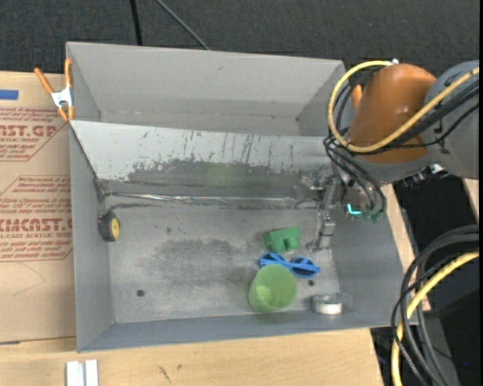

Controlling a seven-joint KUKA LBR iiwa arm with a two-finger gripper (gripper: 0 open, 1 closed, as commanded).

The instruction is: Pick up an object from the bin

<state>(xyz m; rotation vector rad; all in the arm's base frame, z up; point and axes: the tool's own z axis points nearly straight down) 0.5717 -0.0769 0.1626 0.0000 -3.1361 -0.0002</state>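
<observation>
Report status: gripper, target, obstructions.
Gripper low at right side of bin. Nearest thing: small green block, just left. Blue piece and green cup crowd close by.

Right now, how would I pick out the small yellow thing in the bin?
Find the grey bin and look along its left wall. The small round yellow and black thing lies there alone. Everything else, like the green cup, clusters at the right by the claw.

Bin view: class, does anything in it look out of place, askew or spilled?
The small yellow-and-black round thing sits alone by the bin's left wall, far from the other things clustered near the hand. Nothing looks spilled or broken.
</observation>
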